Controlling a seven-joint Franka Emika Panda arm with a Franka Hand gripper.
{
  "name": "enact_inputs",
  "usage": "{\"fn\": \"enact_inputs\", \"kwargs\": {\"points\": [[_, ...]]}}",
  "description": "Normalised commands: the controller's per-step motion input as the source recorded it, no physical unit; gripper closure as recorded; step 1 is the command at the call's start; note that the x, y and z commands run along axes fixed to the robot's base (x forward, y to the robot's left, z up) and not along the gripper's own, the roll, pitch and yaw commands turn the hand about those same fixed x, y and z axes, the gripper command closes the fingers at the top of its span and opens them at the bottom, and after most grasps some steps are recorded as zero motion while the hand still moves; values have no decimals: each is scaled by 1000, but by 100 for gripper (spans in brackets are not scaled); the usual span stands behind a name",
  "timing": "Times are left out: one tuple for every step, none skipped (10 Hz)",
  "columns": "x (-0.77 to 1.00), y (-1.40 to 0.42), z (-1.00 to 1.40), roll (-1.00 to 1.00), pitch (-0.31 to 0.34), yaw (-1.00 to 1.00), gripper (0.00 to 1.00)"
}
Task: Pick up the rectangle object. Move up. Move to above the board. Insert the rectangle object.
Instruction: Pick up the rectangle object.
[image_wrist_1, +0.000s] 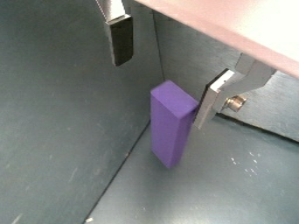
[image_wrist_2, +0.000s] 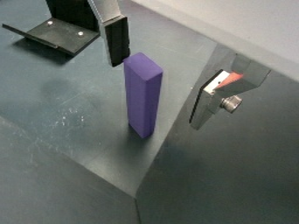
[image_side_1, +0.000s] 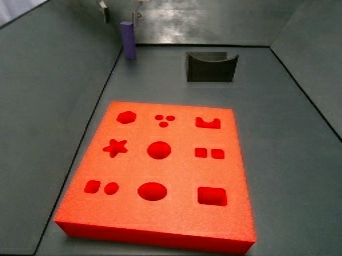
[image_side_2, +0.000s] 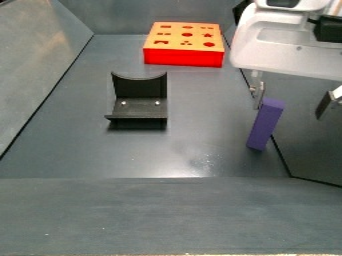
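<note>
Gripper (image_wrist_2: 158, 74) hangs low over the grey floor with its jaws spread wide, one finger (image_wrist_1: 121, 41) on each side of the rectangle object (image_wrist_1: 170, 122), one right up against it and the other well clear in both wrist views. That block (image_wrist_2: 142, 94) is a slim, plain matte purple bar, taller than wide, standing upright on the floor (image_side_2: 174, 140) by a wall. Well apart lie the orange-red board (image_side_2: 186, 44) and, between them, the dark fixture (image_side_2: 138, 98).
</note>
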Motion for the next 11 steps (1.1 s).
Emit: {"fn": "enact_inputs", "kwargs": {"points": [[243,-120,-234,-123,-67,0,0],[366,-69,-329,-47,-43,-26,0],[269,0,-440,-37,-50,-189,0],[31,0,-629,-37,-130,-246,0],[0,0,-657,-10,-139,-274,0],[0,0,-634,-33,-156,-260,0],[0,0,-500,-73,-140,-209,0],[77,-29,-314,-97,-93,-163,0],[131,-43,-177,-111,-64,-143,0],[20,-37,-91,-106,-76,-120,0],[0,0,0,0,0,0,0]]}}
